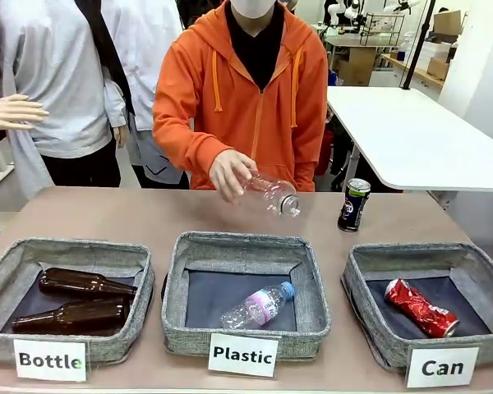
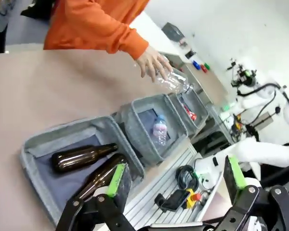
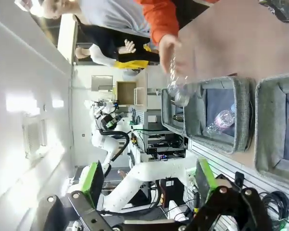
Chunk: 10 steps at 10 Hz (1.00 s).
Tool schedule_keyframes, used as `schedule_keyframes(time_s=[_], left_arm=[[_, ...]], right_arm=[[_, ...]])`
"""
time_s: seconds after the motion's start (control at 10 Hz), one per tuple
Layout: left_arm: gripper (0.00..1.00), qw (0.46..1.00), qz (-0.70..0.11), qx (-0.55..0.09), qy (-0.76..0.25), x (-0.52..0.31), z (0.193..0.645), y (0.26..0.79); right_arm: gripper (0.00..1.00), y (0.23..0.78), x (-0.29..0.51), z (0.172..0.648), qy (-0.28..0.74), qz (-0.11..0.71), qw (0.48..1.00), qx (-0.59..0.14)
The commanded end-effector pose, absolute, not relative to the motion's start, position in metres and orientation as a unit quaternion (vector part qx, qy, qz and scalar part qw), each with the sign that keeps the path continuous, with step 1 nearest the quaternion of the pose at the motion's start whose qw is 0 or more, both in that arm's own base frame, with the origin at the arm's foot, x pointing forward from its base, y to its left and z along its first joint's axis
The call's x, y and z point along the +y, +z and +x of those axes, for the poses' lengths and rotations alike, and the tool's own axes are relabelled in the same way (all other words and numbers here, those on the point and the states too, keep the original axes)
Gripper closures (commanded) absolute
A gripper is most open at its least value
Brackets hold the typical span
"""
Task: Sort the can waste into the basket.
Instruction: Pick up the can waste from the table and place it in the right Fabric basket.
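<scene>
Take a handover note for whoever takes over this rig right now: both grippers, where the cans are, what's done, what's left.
Left gripper: open, empty.
Right gripper: open, empty.
Done: crushed red can lies in the Can basket.
Left: dark can stands upright on the table beyond that basket.
Person's hand holds a clear plastic bottle above the table, behind the Plastic basket.

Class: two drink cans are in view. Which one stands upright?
The dark can with the silver top, upright on the table beyond the Can basket; the crushed red can lies inside it.
</scene>
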<state>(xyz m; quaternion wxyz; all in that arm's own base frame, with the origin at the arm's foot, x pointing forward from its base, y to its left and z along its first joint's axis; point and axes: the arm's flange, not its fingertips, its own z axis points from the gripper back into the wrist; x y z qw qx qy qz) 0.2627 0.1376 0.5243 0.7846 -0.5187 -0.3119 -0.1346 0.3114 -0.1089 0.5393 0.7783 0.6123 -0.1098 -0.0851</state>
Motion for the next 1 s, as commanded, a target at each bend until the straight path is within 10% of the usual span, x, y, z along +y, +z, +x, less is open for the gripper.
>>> schedule_keyframes(time_s=[0.0, 0.7, 0.9], left_arm=[[0.0, 0.78, -0.522, -0.31, -0.153, 0.131, 0.266, 0.535], [0.0, 0.78, -0.522, -0.31, -0.153, 0.131, 0.266, 0.535], [0.0, 0.78, -0.522, -0.31, -0.153, 0.131, 0.266, 0.535]], right_arm=[[0.0, 0.539, -0.103, 0.315, -0.079, 0.618, 0.774, -0.114], [0.0, 0.539, -0.104, 0.314, -0.086, 0.608, 0.782, -0.107], [0.0, 0.524, -0.103, 0.362, -0.005, 0.391, 0.897, -0.205]])
